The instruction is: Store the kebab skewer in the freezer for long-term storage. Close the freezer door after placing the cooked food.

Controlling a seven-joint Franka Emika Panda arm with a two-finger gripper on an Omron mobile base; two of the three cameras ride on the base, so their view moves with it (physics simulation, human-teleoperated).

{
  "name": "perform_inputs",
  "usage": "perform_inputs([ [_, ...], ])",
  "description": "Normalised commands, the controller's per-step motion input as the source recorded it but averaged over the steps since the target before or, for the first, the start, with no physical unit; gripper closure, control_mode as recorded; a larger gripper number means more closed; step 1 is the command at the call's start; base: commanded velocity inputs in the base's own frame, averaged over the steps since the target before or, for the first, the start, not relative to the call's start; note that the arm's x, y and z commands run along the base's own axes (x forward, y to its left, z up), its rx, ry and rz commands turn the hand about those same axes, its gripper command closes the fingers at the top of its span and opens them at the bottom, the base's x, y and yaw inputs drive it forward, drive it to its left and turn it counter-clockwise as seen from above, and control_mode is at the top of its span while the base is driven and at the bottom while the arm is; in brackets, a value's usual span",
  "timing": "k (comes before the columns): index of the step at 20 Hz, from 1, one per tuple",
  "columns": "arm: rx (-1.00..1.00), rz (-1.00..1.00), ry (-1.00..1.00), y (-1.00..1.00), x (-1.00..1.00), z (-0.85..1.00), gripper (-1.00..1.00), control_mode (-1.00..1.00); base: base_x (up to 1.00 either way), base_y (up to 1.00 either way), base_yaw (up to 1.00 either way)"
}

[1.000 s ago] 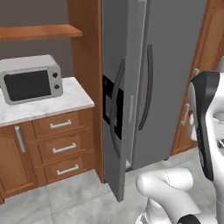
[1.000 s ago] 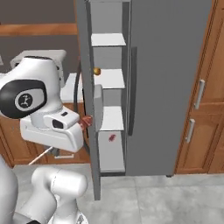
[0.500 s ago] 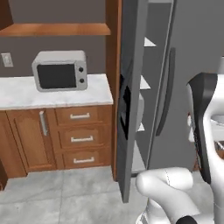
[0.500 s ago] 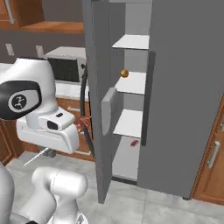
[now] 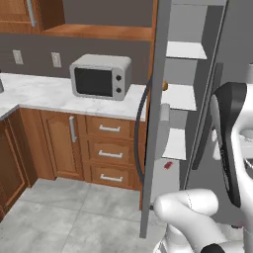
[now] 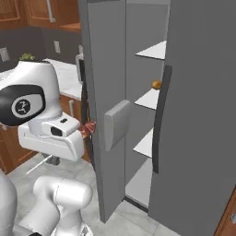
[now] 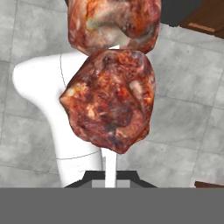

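Observation:
The kebab skewer (image 7: 109, 100), a pale stick through reddish-brown meat chunks, hangs close before the hand camera over the grey floor. My gripper (image 7: 110, 178) is shut on the stick's lower end. From the right base view the gripper (image 6: 85, 132) holds the skewer (image 6: 90, 128) just left of the freezer door (image 6: 105, 92), outside the compartment. The freezer door (image 5: 154, 123) stands wide open, edge-on in the left base view. Behind it the freezer (image 5: 184, 99) shows its white shelves.
A small orange ball (image 6: 157, 85) sits on a middle shelf, and a small red item (image 5: 168, 165) lies on a lower one. The neighbouring grey door (image 6: 198, 115) is closed. A microwave (image 5: 101, 76) stands on the marble counter (image 5: 44, 94) over wooden drawers.
The whole picture has shifted: the base has moved, so the counter and microwave slid right and the open freezer looms closer. The skewer stays in the shut gripper.

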Motion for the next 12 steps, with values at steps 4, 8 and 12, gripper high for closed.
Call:
perform_inputs([
  [4, 0.0, 0.0, 0.0, 0.0, 0.0, 0.0, 1.0, 1.0, 0.12, -0.86, 0.23],
  [8, 0.0, 0.0, 0.0, 0.0, 0.0, 0.0, 1.0, 1.0, 0.1, -0.62, 0.06],
  [12, 0.0, 0.0, 0.0, 0.0, 0.0, 0.0, 1.0, 1.0, 0.16, -0.04, -0.02],
])
